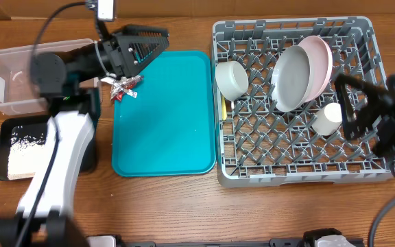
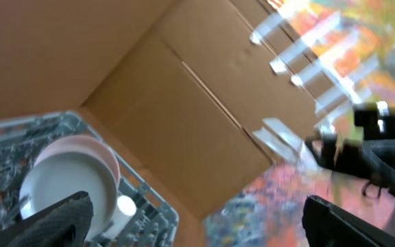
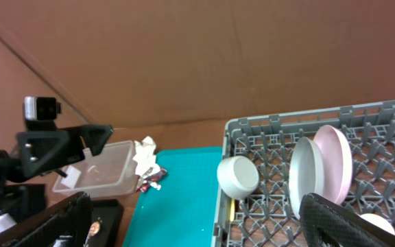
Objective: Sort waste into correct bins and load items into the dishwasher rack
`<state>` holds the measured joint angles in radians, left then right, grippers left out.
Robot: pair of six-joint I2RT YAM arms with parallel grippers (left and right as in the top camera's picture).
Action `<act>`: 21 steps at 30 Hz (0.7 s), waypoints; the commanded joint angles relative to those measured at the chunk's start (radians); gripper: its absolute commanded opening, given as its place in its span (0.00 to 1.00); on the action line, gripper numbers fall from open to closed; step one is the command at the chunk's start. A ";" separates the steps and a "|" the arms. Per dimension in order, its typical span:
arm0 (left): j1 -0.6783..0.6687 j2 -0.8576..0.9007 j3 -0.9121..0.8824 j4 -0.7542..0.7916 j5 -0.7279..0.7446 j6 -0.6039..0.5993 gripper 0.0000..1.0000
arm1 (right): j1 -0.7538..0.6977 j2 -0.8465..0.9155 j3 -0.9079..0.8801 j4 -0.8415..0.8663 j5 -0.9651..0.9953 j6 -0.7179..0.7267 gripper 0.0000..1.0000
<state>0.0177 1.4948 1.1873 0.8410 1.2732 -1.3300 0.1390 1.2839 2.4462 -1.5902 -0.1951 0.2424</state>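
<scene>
Hovering with the left gripper (image 1: 153,42) spread wide and gripping nothing, pointed roughly level toward the dishwasher rack (image 1: 252,175), over the far left corner of the teal tray (image 1: 163,137). Likewise wide and empty at the right gripper (image 3: 196,200), held above the rack's right side, just beside the small white cup (image 1: 328,118).

Probably going next for 2 pieces of waste: the small red snack wrapper (image 1: 125,86), lying at the tray's left rim just below the left gripper, and the crumpled white paper napkin (image 3: 145,154) just beside it on the tub side.

To do it well:
- Tip the wrist down.
- Straddle the wrapper across its narrow way.
- Close on foil alone and lift clear of the rim.
- Carry left, likely to the clear plastic tub (image 1: 5,89).

Mind the tray lip and the tub's near wall. Plenty of bare teal rightward for swinging. Less room leftward, hemmed by the arm's own base and the black tray (image 1: 5,171) with its rice-like grains (image 1: 22,147).
</scene>
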 commanded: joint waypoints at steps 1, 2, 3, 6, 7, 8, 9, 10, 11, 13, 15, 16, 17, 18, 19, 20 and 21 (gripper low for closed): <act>0.015 -0.182 0.011 -0.407 -0.162 0.424 1.00 | -0.002 0.027 -0.003 -0.006 -0.020 -0.008 1.00; 0.013 -0.279 0.034 -0.775 -0.378 0.651 1.00 | -0.002 0.027 -0.003 -0.004 -0.020 -0.007 1.00; 0.010 -0.315 0.053 -0.933 -0.509 0.731 1.00 | -0.002 0.027 -0.003 -0.004 -0.019 -0.007 1.00; -0.022 -0.394 0.134 -1.345 -1.005 0.921 1.00 | -0.002 0.036 -0.004 -0.006 0.026 -0.006 1.00; -0.023 -0.399 0.151 -1.408 -1.076 0.947 1.00 | -0.002 0.046 -0.004 -0.011 0.066 0.010 1.00; -0.023 -0.397 0.166 -1.463 -1.119 0.995 1.00 | -0.002 0.061 -0.004 -0.023 0.124 0.050 1.00; -0.023 -0.394 0.166 -1.500 -1.152 1.049 1.00 | -0.002 0.097 -0.004 -0.058 0.255 0.121 1.00; -0.023 -0.390 0.166 -1.521 -1.177 1.070 1.00 | -0.002 0.111 -0.004 -0.074 0.299 0.155 1.00; -0.023 -0.384 0.166 -1.549 -1.219 1.092 1.00 | -0.002 0.133 -0.004 -0.093 0.335 0.182 1.00; -0.024 -0.354 0.166 -1.619 -1.342 1.151 1.00 | -0.002 0.188 -0.004 -0.103 0.320 0.181 1.00; -0.024 -0.298 0.166 -1.691 -1.428 1.166 1.00 | -0.002 0.235 -0.004 -0.094 0.276 0.181 1.00; -0.024 -0.277 0.166 -1.707 -1.407 1.166 1.00 | -0.002 0.247 -0.004 -0.085 0.276 0.181 1.00; -0.024 -0.252 0.166 -1.717 -1.374 1.173 1.00 | -0.002 0.253 -0.004 -0.075 0.276 0.181 1.00; -0.024 -0.222 0.166 -1.718 -1.345 1.207 1.00 | -0.002 0.256 -0.004 -0.063 0.276 0.180 1.00; -0.024 -0.194 0.166 -1.718 -1.319 1.236 1.00 | -0.002 0.258 -0.004 -0.053 0.276 0.180 1.00; -0.024 -0.161 0.166 -1.719 -1.296 1.252 1.00 | -0.002 0.258 -0.004 -0.045 0.276 0.180 1.00; -0.026 -0.106 0.166 -1.717 -1.263 1.256 1.00 | -0.002 0.257 -0.004 -0.043 0.276 0.180 1.00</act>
<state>-0.0006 1.2919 1.3415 -0.8761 -0.0410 -0.1596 0.1390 1.5726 2.4329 -1.6451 0.0635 0.4110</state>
